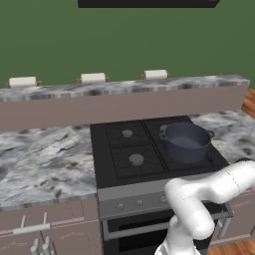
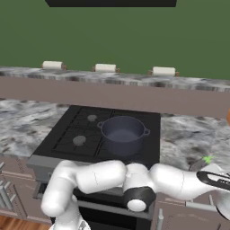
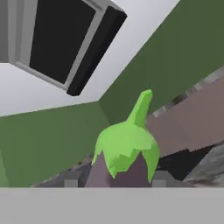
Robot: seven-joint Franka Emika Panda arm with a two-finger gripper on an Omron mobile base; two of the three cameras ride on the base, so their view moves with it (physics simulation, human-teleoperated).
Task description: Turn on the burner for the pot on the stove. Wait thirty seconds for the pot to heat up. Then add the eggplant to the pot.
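A marbled grey counter (image 1: 45, 164) spreads to the left of the black four-burner stove (image 1: 130, 149), which sits at the middle of the scene. Along the far side runs a raised ledge (image 1: 124, 89) carrying three small pale rolls (image 1: 92, 78), with a green wall behind it. On the stove's left side, two grey burner caps (image 1: 136, 159) lie bare under the black grates. The dark blue-grey pot (image 1: 186, 141) stands on the stove's right side, upright, its two small side handles showing. The grey front panel with small knobs (image 1: 140, 203) faces the near side, and the oven door lies below it.

The white arm (image 2: 103, 177) reaches low across the stove's front toward the right. Its hand (image 2: 215, 179) is off the stove's near right corner, beside the right stretch of counter (image 2: 188, 134). In the hand view, the eggplant (image 3: 124, 153) sits between the two finger tips (image 3: 71, 181), its bright green leafy cap and stem pointing away and its dull purple body just beneath; the fingers are closed against it. A green speck of the stem shows just above the hand in the right base view.
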